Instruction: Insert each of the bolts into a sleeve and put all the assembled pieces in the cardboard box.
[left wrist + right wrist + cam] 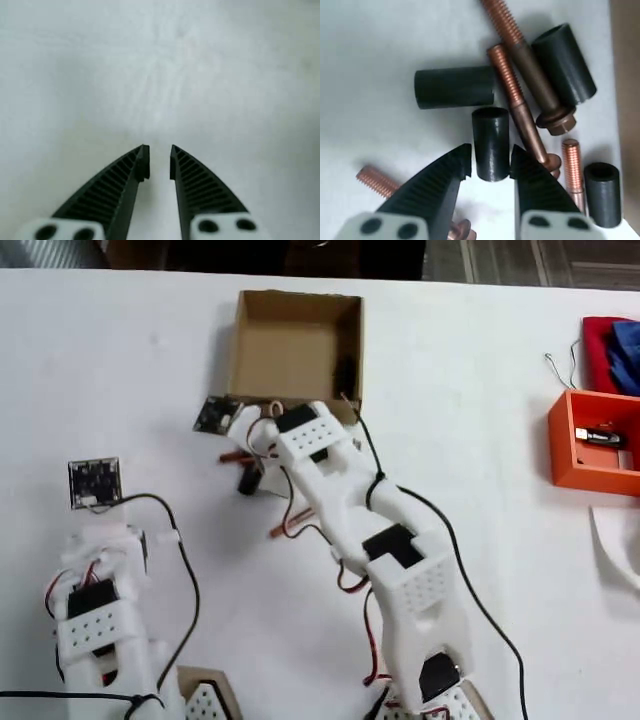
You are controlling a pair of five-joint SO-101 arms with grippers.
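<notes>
One worktop [480,340], white.

Two arms. Right arm [340,490] lies stretched from 6 o'clock toward 11. Left arm [95,610] is at 8 o'clock.

One box [295,355], cardboard, open-topped, at 12 o'clock.

One bin [590,445], orange, at 3 o'clock.

Right claw [490,162]: at the box's 7 o'clock corner. Its jaws are apart, one on either side of a sleeve [491,142]. Whether they press on it cannot be told.

Left claw [159,162]: jaws a narrow gap apart, nothing between, over bare worktop.

Four sleeves [455,87], black, short tubes. They lie loose in a cluster just outside the box's 7 o'clock corner.
- Judged light, stiff and smooth, so apt to roll.
- Grip across the barrel at mid-length.

Four bolts [520,112], copper-coloured, threaded, with flanged heads. They lie mixed among the sleeves, and none is visibly inside one.
- Judged heavier and rigid.
- Grip the plain shank near the head, leaving the threaded end free to enter a sleeve.
</notes>
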